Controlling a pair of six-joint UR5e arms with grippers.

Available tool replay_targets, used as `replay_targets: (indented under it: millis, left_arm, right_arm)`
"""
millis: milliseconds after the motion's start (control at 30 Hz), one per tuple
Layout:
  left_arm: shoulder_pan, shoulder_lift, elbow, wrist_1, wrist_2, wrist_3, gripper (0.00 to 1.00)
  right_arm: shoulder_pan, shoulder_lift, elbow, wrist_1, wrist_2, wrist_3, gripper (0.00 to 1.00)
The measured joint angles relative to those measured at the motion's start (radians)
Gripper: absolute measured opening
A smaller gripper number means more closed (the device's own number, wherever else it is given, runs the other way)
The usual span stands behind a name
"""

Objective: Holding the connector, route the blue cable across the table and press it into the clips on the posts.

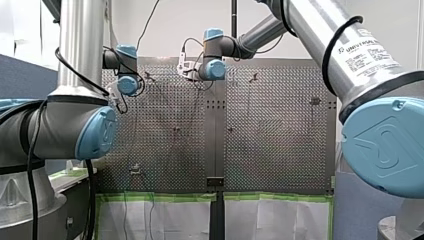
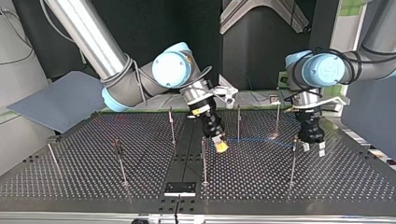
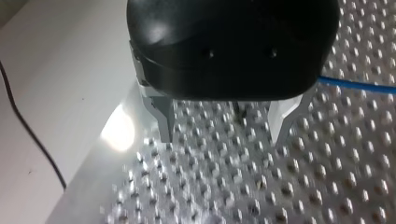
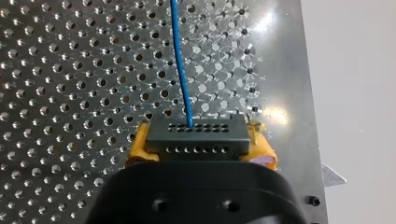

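In the right wrist view my right gripper (image 4: 197,148) is shut on a dark grey connector (image 4: 196,134), its yellow pads (image 4: 135,148) clamping both ends. The blue cable (image 4: 180,60) leaves the connector and runs ahead over the perforated plate. In the top view that gripper (image 2: 220,146) hangs tilted near the table's middle, just above the plate. My left gripper (image 2: 313,148) stands at that view's right, open and low over the plate. Its metal fingers (image 3: 163,122) have nothing between them, and the blue cable (image 3: 357,85) passes beside them.
Several thin upright posts stand on the plate, among them one (image 2: 238,122) behind my right gripper, one (image 2: 203,161) in front of it and one (image 2: 293,161) beside my left gripper. A black bracket (image 2: 180,188) sits at the near edge. A grey panel (image 2: 56,105) leans at the top view's left.
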Motion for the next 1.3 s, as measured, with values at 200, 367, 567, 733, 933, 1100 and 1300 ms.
replay_targets:
  millis: [200,367,567,733,933,1100,1300]
  left_arm:
    - [-0.014,0.038,-0.031,-0.064,0.002,0.003,0.99]
    - [-0.015,0.085,-0.071,-0.116,0.002,-0.012,0.99]
    - [-0.02,0.147,-0.111,-0.18,0.013,-0.014,0.99]
    - [-0.029,0.197,-0.135,-0.23,0.046,-0.017,0.99]
    - [-0.045,0.255,-0.153,-0.288,0.063,-0.008,0.99]
    - [-0.066,0.284,-0.155,-0.339,0.07,0.035,0.99]
    - [-0.092,0.291,-0.155,-0.396,0.107,0.098,0.99]
  right_arm:
    - [0.003,0.0,0.0,0.012,0.01,-0.003,0.0]
    - [0.005,0.0,0.0,0.016,0.011,-0.003,0.0]
    - [0.006,0.0,0.0,0.019,0.011,-0.003,0.0]
    - [0.004,0.0,0.0,0.022,0.011,-0.002,0.0]
    - [0.003,0.0,0.0,0.025,0.011,0.001,0.0]
    - [0.0,0.0,0.0,0.029,0.014,0.003,0.0]
    - [0.0,0.0,0.0,0.036,0.026,0.0,0.0]
